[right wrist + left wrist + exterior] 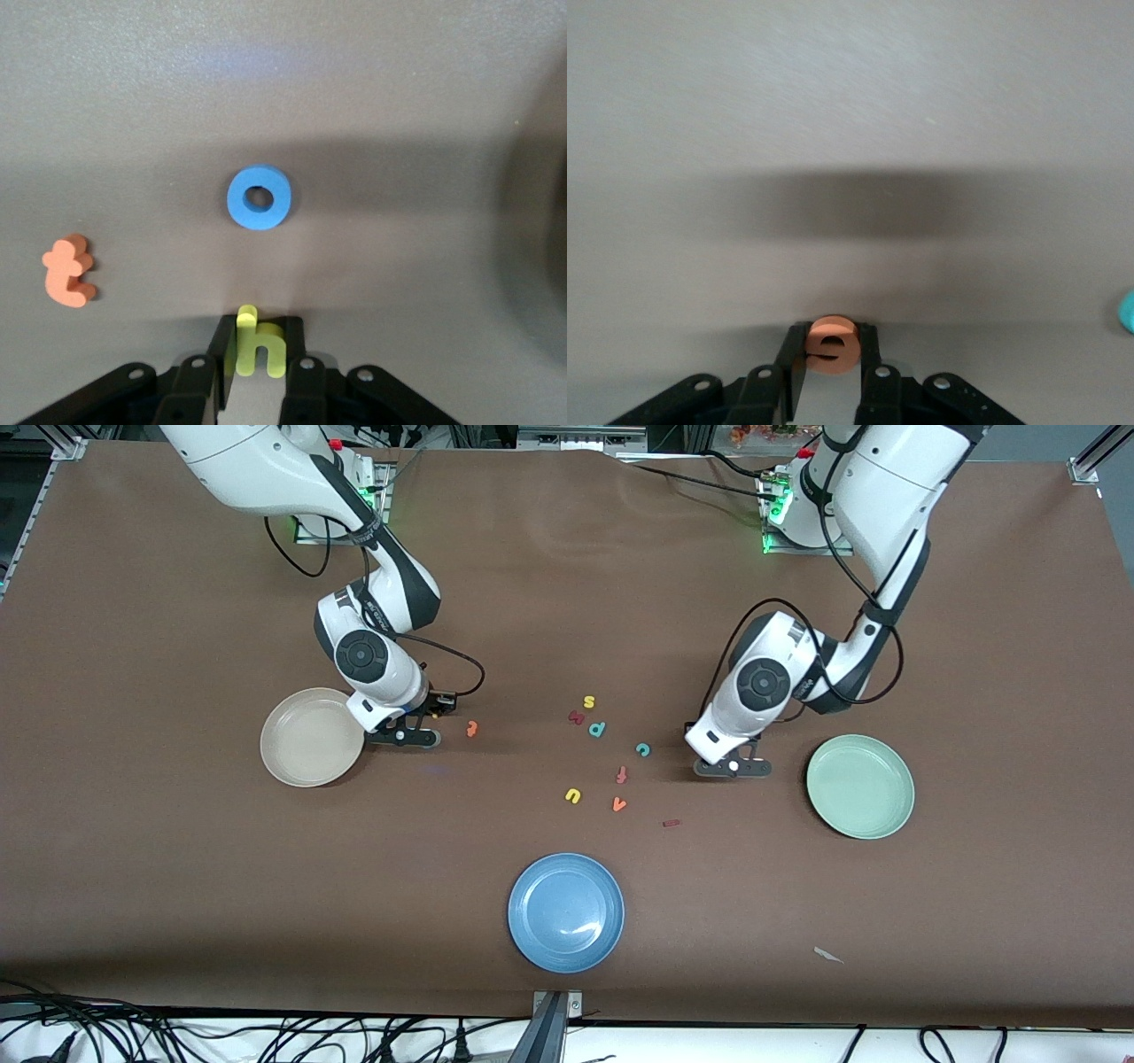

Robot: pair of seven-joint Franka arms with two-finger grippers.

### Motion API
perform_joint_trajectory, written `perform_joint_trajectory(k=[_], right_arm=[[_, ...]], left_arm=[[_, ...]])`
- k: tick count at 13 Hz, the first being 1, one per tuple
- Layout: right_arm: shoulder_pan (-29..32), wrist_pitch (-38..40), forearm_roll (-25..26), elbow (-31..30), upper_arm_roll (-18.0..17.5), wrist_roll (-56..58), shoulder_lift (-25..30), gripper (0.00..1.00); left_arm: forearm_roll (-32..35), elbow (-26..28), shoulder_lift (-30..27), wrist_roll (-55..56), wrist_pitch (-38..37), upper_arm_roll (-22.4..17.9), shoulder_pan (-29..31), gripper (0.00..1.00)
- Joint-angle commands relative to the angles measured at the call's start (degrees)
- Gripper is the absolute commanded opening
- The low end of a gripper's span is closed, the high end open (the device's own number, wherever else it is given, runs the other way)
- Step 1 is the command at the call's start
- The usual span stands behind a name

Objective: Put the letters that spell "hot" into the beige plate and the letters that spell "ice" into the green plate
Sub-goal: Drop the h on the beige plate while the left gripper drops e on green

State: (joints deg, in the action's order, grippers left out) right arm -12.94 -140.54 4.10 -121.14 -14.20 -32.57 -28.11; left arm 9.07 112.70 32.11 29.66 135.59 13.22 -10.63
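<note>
My right gripper (259, 341) is low over the table beside the beige plate (310, 737), shut on the yellow "h" (260, 352), which stands upright between its fingers. The blue "o" (259, 198) and the orange "t" (68, 271) lie flat on the table close by. My left gripper (833, 341) is low over the table between the teal "c" (642, 749) and the green plate (859, 786). It is shut on the orange "e" (832, 344). The dark red "i" (671, 823) lies nearer the front camera. Both plates are empty.
Other loose letters lie mid-table: a yellow "s" (588, 702), a teal "p" (597, 729), a reddish "f" (621, 775), a yellow "u" (572, 795) and an orange "v" (618, 804). A blue plate (566, 911) sits near the front edge.
</note>
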Motion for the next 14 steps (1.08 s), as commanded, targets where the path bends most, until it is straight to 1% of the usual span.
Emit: perform_joint_trajectory(k=[1, 3, 5, 6, 8, 10, 12, 13, 14], right_arm=[[0.63, 2.53, -0.06, 0.72, -0.12, 1.01, 0.94, 0.20], [0.72, 8.67, -0.15, 3.78, -0.04, 1.36, 2.52, 0.20], [0.81, 17.36, -0.15, 8.70, 1.10, 1.72, 3.23, 0.20], [0.81, 21.67, -0.15, 11.16, 1.98, 2.50, 3.49, 0.20], [0.81, 26.61, -0.23, 13.99, 5.66, 8.28, 3.85, 0.20], [0.81, 27.33, -0.41, 14.44, 10.31, 16.44, 3.94, 0.20], [1.16, 26.64, -0.15, 14.35, 15.32, 24.53, 3.06, 0.20], [2.12, 25.67, -0.23, 14.35, 16.30, 27.88, 2.10, 0.20], [3.87, 24.19, -0.06, 14.17, 16.40, 30.26, 1.05, 0.20]], left_arm=[[1.83, -5.71, -1.08, -3.63, -8.81, 0.14, 2.19, 0.15], [1.65, -9.76, -1.08, -7.58, -14.54, 0.14, 4.55, 0.14], [2.00, -11.27, -1.08, -15.47, -15.79, 0.05, 7.80, 0.14], [2.00, -11.54, -1.08, -19.08, -15.71, 0.05, 9.56, 0.14], [2.09, -12.76, -1.26, -24.71, -15.79, -0.12, 12.73, 0.13], [2.09, -14.17, -1.52, -29.72, -16.23, -0.39, 15.71, 0.13], [2.18, -14.09, -1.09, -35.44, -16.32, -0.39, 18.88, 0.13], [2.53, -13.91, -0.82, -36.59, -16.32, -0.65, 19.33, 0.14], [4.53, -14.00, -0.30, -36.87, -16.32, -0.82, 19.77, 0.17]])
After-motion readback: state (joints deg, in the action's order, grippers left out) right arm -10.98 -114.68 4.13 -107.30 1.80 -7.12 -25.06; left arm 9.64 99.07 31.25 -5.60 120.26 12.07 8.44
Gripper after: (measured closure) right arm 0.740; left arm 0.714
